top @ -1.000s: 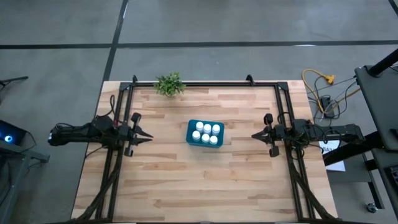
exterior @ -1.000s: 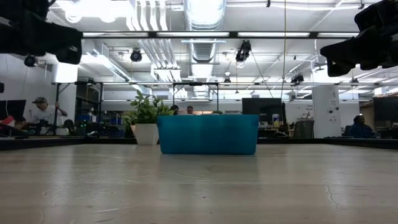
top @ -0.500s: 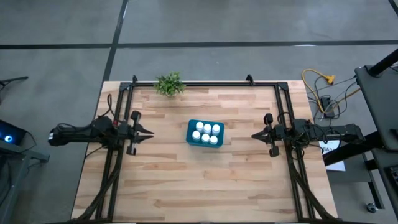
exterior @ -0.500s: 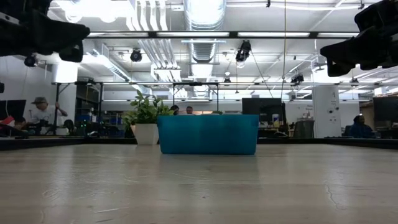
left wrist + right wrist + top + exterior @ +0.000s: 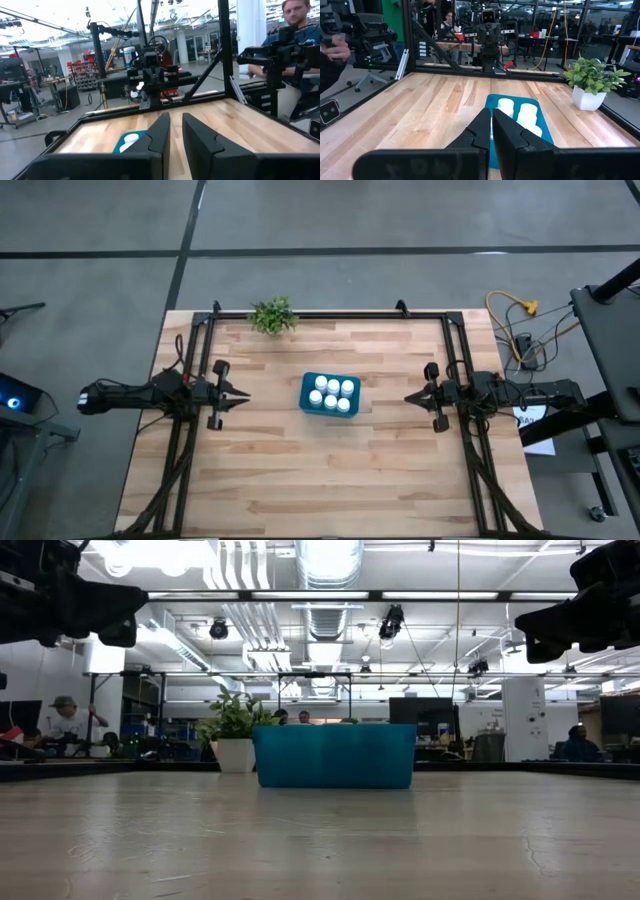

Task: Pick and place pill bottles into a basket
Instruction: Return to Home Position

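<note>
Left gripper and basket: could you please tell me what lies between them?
Only bare wooden table lies between the left gripper and the basket, per the high view.

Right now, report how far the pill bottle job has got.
Done: all six pill bottles stand in the basket; none show on the table. In hand: nothing; left pincer and right pincer hang empty at opposite sides. Remaining: likely only parking the arms.

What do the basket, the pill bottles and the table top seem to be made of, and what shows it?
The basket: probably plastic; smooth, even matte teal walls. The pill bottles: likely plastic; plain white, smooth caps, though too small to be sure. The table: wood, pale, with plank strips and grain.
</note>
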### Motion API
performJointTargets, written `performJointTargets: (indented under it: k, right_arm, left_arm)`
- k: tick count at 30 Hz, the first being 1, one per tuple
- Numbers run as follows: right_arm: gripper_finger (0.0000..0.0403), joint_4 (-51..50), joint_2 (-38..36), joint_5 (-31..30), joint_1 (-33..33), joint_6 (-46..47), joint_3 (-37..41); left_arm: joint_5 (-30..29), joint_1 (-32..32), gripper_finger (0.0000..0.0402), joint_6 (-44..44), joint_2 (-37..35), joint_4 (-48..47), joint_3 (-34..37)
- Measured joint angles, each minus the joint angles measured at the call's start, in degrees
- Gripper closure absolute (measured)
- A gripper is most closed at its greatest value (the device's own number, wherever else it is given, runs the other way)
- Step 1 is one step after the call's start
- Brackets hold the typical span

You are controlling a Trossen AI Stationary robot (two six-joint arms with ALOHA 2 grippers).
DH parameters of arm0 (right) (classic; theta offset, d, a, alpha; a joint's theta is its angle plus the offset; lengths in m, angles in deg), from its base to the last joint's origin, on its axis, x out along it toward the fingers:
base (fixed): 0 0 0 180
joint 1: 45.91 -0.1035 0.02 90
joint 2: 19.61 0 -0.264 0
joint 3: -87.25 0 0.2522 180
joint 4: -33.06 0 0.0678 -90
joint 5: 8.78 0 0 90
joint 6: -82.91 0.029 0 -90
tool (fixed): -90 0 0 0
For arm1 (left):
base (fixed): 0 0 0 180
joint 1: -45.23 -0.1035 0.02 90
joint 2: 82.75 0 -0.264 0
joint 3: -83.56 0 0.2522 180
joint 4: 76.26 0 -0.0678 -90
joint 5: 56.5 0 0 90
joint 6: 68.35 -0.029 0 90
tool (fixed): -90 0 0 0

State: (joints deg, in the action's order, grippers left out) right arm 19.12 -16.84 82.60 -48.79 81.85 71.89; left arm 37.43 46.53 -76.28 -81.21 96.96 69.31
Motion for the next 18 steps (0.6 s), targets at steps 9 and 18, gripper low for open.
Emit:
performJointTargets:
  k: [9, 18]
  right_arm:
    - [0.0394, 0.0, 0.0, 0.0, 0.0, 0.0, 0.0]
    - [0.0394, 0.0, 0.0, 0.0, 0.0, 0.0, 0.0]
  left_arm:
    - [3.2, 0.0, 0.0369, 1.6, 0.2, -0.1, 0.0]
    - [3.5, 0.0, 0.0369, 4.6, 0.9, -4.6, 0.1]
